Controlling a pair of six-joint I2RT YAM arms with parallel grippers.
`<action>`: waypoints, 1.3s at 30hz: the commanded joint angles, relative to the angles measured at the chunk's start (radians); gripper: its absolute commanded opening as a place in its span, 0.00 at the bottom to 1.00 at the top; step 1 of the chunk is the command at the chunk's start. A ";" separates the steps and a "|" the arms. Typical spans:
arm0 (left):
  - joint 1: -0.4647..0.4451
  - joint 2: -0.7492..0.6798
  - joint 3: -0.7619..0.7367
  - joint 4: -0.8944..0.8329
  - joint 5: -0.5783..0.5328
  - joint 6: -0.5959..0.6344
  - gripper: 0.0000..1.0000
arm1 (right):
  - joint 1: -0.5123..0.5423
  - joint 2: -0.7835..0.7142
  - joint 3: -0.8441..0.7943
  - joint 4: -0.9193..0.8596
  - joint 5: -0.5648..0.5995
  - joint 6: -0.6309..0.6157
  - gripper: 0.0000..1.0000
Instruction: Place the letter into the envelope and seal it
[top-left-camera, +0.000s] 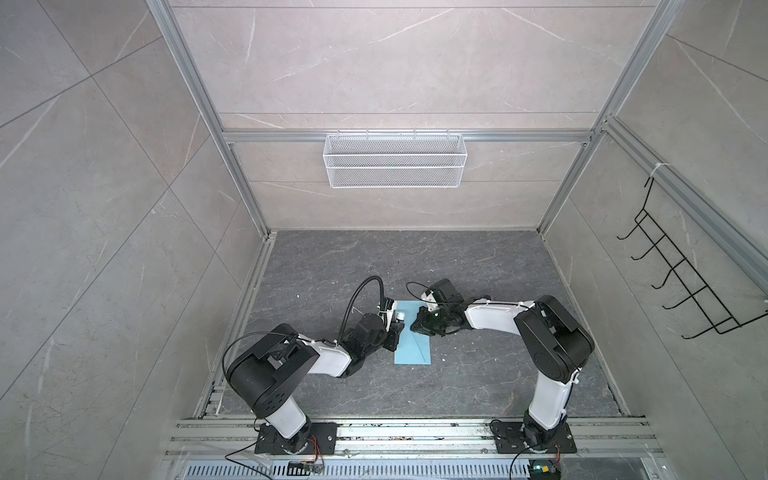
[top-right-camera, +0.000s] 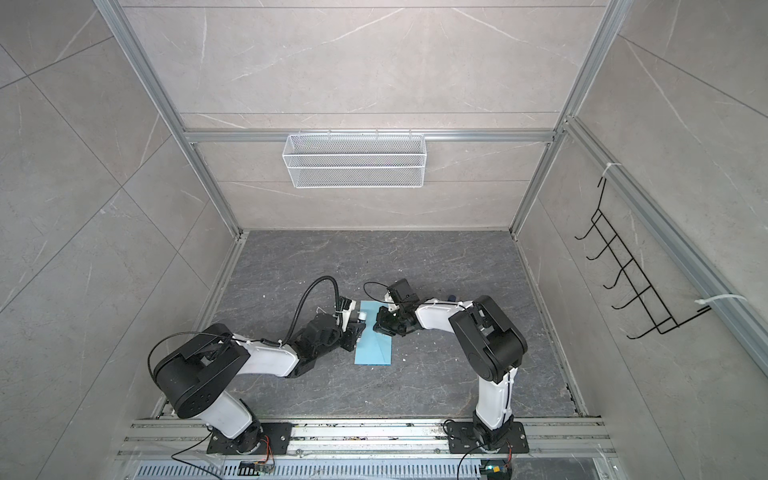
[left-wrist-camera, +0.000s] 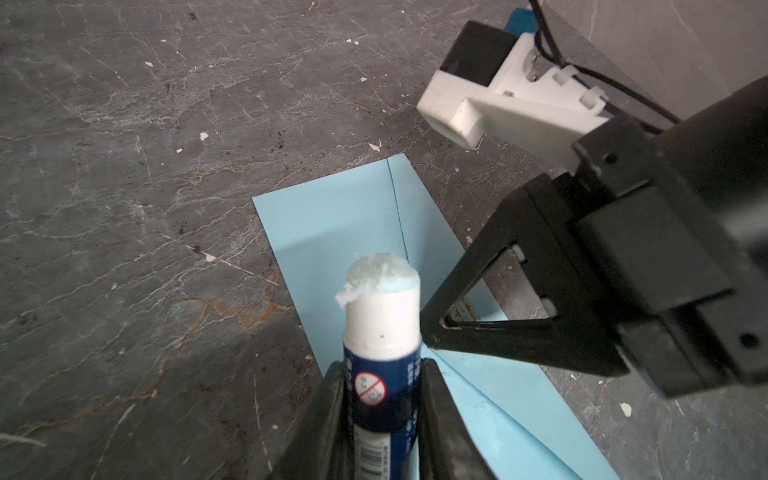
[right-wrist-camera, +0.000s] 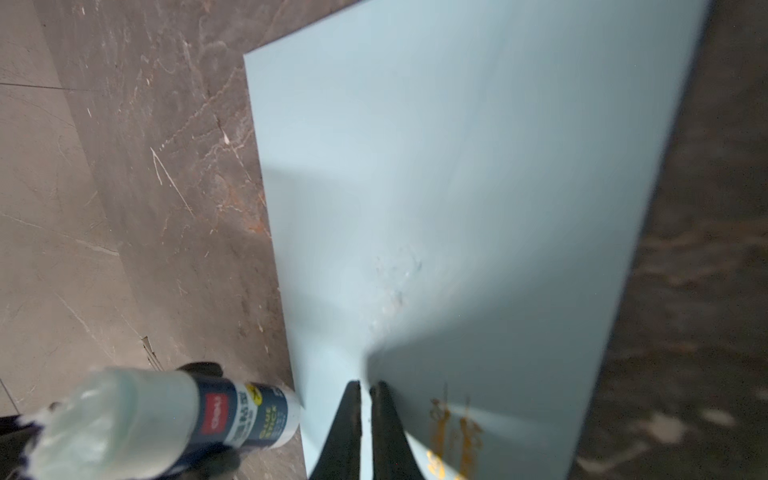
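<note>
— Where both top views are consulted, what is the position of the envelope (top-left-camera: 415, 351) (top-right-camera: 374, 351)?

— It lies on the table (top-left-camera: 415, 266), between the two arms. The left gripper (top-left-camera: 394, 334) (top-right-camera: 356, 332) stands at its left edge, clamped on a glue stick (top-left-camera: 400, 317) (top-right-camera: 361, 318). The right gripper (top-left-camera: 417, 325) (top-right-camera: 380, 327) is down on its far right part.

— Left wrist view: what does the left gripper (left-wrist-camera: 380, 374) hold?

— Its jaws are closed on the blue barrel of the glue stick (left-wrist-camera: 380, 332). The white collar and the uncapped, ragged glue tip project past the fingers, over the envelope (left-wrist-camera: 332, 216). The right gripper (left-wrist-camera: 432, 332) has its tip on the envelope, just beside the stick.

— Right wrist view: what is the state of the right gripper (right-wrist-camera: 365, 395)?

— Its jaws stand almost together, with a thin strip of blue paper seen beyond the gap, and their tips rest on the envelope (right-wrist-camera: 457, 166). The blue sheet fills most of this view, and faint smears mark its surface. The glue stick (right-wrist-camera: 232, 415) sits just beside the envelope's edge, its tip blurred and close to the lens.
</note>
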 joint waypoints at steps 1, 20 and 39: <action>-0.002 0.003 0.050 0.022 0.021 -0.015 0.00 | 0.012 0.046 -0.004 -0.064 0.040 -0.001 0.11; -0.002 0.101 0.106 0.011 -0.008 -0.052 0.00 | 0.012 0.003 -0.020 -0.106 0.028 -0.044 0.08; -0.002 0.133 0.105 0.017 -0.038 -0.052 0.00 | 0.012 -0.046 -0.131 -0.112 0.018 -0.067 0.03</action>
